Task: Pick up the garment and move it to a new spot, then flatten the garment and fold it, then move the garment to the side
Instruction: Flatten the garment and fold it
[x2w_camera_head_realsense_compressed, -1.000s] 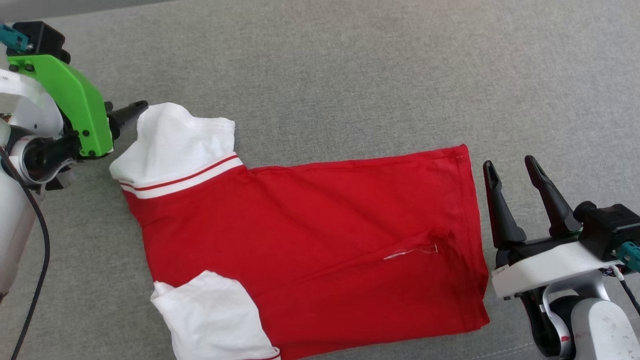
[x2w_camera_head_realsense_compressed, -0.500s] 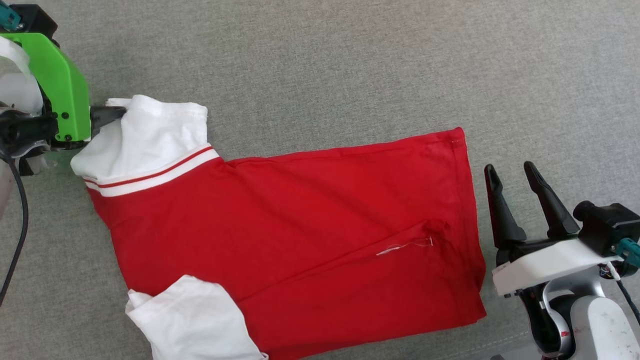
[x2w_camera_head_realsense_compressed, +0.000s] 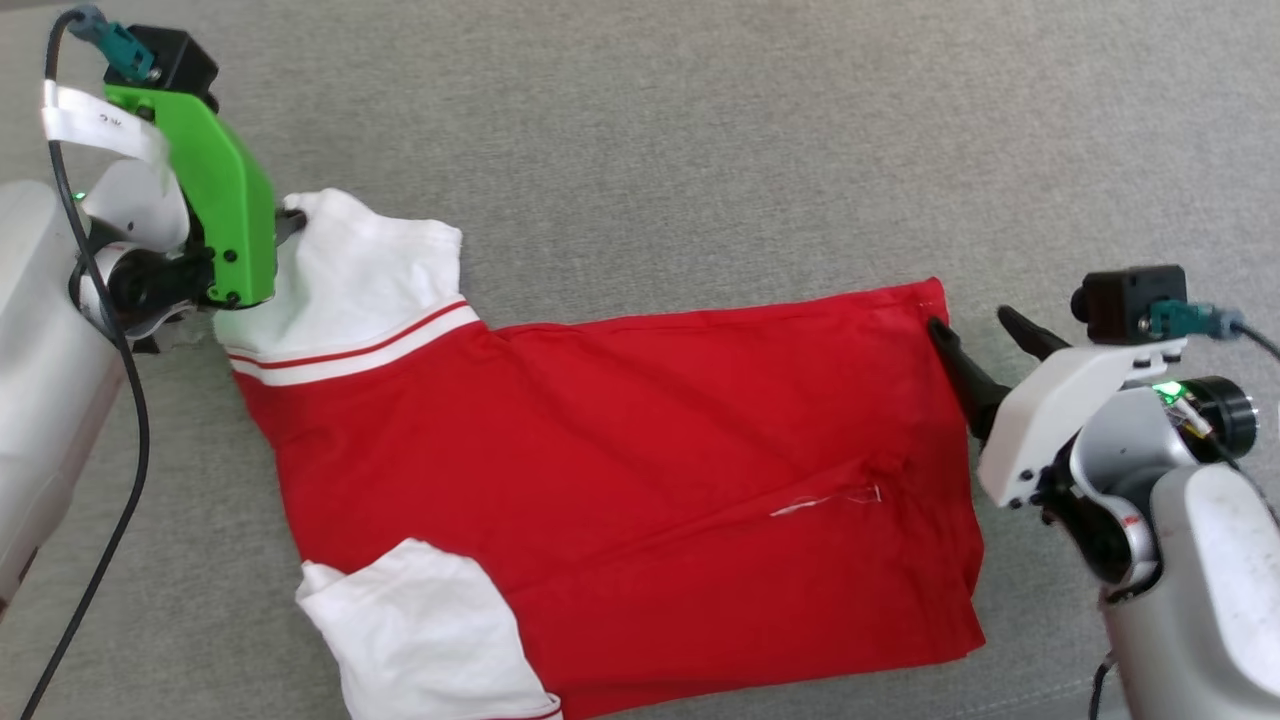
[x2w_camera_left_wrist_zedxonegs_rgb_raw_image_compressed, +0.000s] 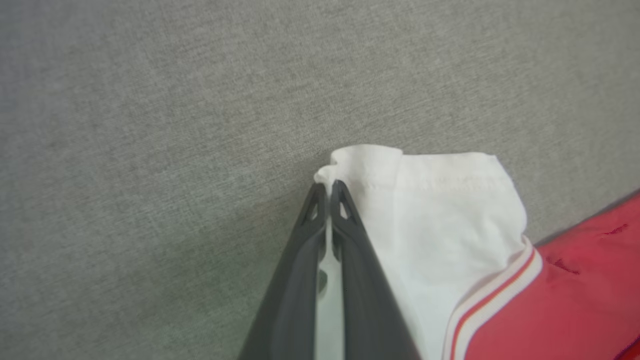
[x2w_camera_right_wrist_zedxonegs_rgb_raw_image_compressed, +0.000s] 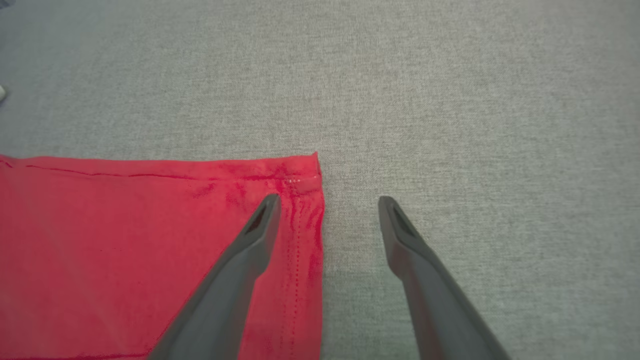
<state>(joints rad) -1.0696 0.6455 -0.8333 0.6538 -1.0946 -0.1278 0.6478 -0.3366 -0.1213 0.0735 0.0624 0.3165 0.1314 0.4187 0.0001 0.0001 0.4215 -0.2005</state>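
At nine o'clock the left gripper (x2w_camera_left_wrist_zedxonegs_rgb_raw_image_compressed: 327, 187) is pinched together on the sleeve tip (x2w_camera_left_wrist_zedxonegs_rgb_raw_image_compressed: 360, 160) of the garment (x2w_camera_head_realsense_compressed: 620, 450) — spread across the centre. At three o'clock the right gripper (x2w_camera_right_wrist_zedxonegs_rgb_raw_image_compressed: 325, 202) straddles the hem corner (x2w_camera_right_wrist_zedxonegs_rgb_raw_image_compressed: 305, 170), jaws apart — best closed on both layers before lifting.

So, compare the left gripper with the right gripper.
The left gripper has its jaws shut on the garment, pinching the white sleeve at its edge; the right gripper has its jaws wide open and holds nothing. The left gripper sits at the sleeve end, the right gripper at the red hem corner, one finger over cloth, the other over the grey surface. Both have long dark fingers.
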